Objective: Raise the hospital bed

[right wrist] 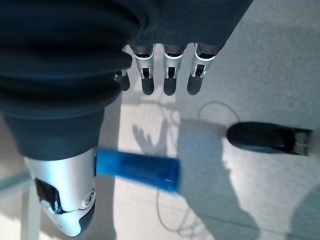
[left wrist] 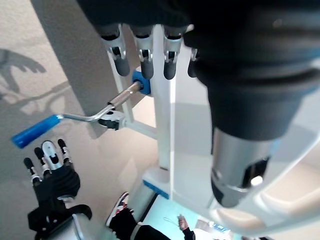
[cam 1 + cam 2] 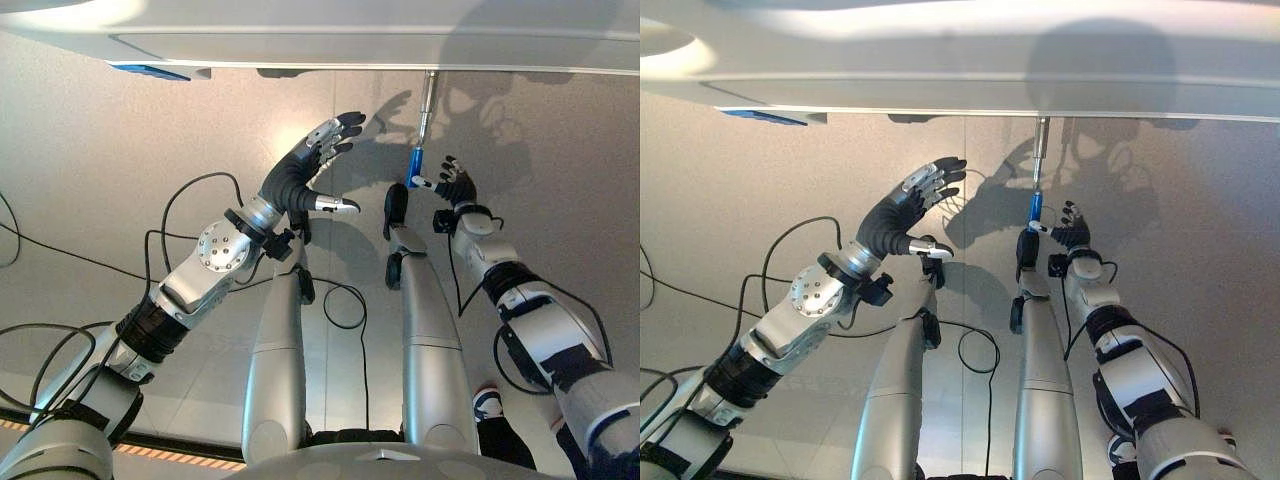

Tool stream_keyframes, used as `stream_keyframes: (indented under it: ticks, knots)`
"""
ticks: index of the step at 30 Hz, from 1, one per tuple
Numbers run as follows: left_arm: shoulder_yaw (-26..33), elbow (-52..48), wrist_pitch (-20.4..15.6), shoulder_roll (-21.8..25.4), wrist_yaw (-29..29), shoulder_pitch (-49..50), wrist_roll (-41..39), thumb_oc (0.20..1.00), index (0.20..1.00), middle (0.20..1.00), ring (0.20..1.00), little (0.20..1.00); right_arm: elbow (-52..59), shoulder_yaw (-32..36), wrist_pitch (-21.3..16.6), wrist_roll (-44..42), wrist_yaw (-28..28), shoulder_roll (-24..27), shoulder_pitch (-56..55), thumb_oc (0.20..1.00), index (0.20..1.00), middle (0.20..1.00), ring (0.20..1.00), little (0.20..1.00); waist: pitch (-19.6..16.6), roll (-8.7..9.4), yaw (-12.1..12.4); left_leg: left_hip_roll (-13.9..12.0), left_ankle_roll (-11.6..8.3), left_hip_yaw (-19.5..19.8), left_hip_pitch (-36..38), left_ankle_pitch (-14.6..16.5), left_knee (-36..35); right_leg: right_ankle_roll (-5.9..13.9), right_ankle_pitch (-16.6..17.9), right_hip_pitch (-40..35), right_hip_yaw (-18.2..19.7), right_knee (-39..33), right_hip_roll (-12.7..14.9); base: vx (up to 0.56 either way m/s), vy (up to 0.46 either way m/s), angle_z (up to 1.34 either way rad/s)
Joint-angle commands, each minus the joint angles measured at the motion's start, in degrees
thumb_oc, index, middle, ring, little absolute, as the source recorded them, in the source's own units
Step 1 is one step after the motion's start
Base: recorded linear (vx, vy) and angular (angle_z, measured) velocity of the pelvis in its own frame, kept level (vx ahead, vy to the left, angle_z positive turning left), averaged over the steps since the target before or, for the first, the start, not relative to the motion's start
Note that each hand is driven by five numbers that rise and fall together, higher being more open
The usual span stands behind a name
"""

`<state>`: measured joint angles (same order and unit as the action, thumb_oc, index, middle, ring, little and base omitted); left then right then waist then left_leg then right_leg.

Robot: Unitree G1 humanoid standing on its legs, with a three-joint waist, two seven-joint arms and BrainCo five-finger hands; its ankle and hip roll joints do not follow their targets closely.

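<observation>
The hospital bed's pale frame [image 3: 350, 40] runs across the far edge of the scene. A metal crank rod [image 3: 427, 100] hangs from it and ends in a blue grip [image 3: 415, 165]. My right hand [image 3: 458, 187] is right beside that grip, open, fingers straight. Its thumb [image 1: 65, 200] lies at one end of the blue grip [image 1: 140, 167], and I cannot tell if they touch. My left hand [image 3: 315, 160] is raised to the left of the crank, open with spread fingers and holding nothing. The left wrist view shows the crank [image 2: 35, 131] with the right hand [image 2: 52, 170] just below it.
A white bed post [image 2: 162, 125] stands behind the crank's pivot. A blue label [image 3: 150, 70] sits under the frame at the left. A person's shoe [image 3: 487, 403] is on the floor by my right arm.
</observation>
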<state>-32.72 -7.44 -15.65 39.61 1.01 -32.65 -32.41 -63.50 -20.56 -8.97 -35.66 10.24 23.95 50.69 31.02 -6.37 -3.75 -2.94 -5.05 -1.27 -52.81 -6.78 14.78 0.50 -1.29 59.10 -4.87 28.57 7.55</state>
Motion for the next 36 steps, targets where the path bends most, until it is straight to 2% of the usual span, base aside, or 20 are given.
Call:
stream_keyframes:
  ticks: [1,9,16,27,36]
  knots:
    - [-0.26,-9.33,-4.03,2.70,0.28,0.93,-2.28,1.000,1.000,1.000,1.000,1.000,-1.84,-0.83,-1.12,-5.87,-2.45,1.39,1.65,1.000,1.000,1.000,1.000,1.000,-1.22,1.58,0.42,1.40,1.21,-0.38,-3.07,5.97,7.55,6.91,3.45,-1.51,1.14,-5.49,0.31,0.00,0.000,0.00]
    - [-1.76,-9.27,-4.34,2.42,1.24,-0.83,-3.87,1.000,1.000,1.000,1.000,1.000,-8.10,-2.56,0.92,-7.66,-5.47,3.06,6.94,1.000,1.000,1.000,1.000,1.000,-1.22,0.92,1.52,1.63,1.05,-0.38,-3.83,5.34,6.21,7.21,4.16,-0.63,0.98,-7.03,0.45,0.00,0.000,0.00]
    - [-2.09,-9.13,-4.39,1.35,1.80,-2.24,-3.58,1.000,1.000,1.000,1.000,1.000,-11.20,-4.07,2.85,-4.80,-7.54,3.64,8.56,1.000,1.000,1.000,1.000,1.000,-1.22,-0.37,2.83,2.14,1.43,-0.19,-4.57,5.46,6.27,7.38,4.17,-0.18,0.75,-7.23,0.73,0.00,0.000,0.00]
    - [-0.72,-10.43,-4.16,-0.89,1.87,-1.69,-1.61,1.000,1.000,1.000,1.000,1.000,-12.02,-5.18,3.49,-1.25,-9.06,1.87,8.90,1.000,1.000,1.000,1.000,1.000,-1.22,-1.71,4.07,2.41,1.67,-0.13,-5.71,5.85,6.83,7.41,3.80,0.88,0.99,-6.86,1.08,0.01,0.005,0.01]
    - [-0.10,-10.86,-3.97,-1.57,0.98,-1.54,-0.68,1.000,1.000,1.000,1.000,1.000,-11.23,-6.49,3.43,-0.18,-9.52,-0.28,9.32,1.000,1.000,1.000,1.000,1.000,-1.22,-1.57,3.77,2.49,1.78,-0.52,-6.63,6.08,7.30,7.40,3.97,1.80,1.35,-6.76,1.05,0.00,0.000,0.00]
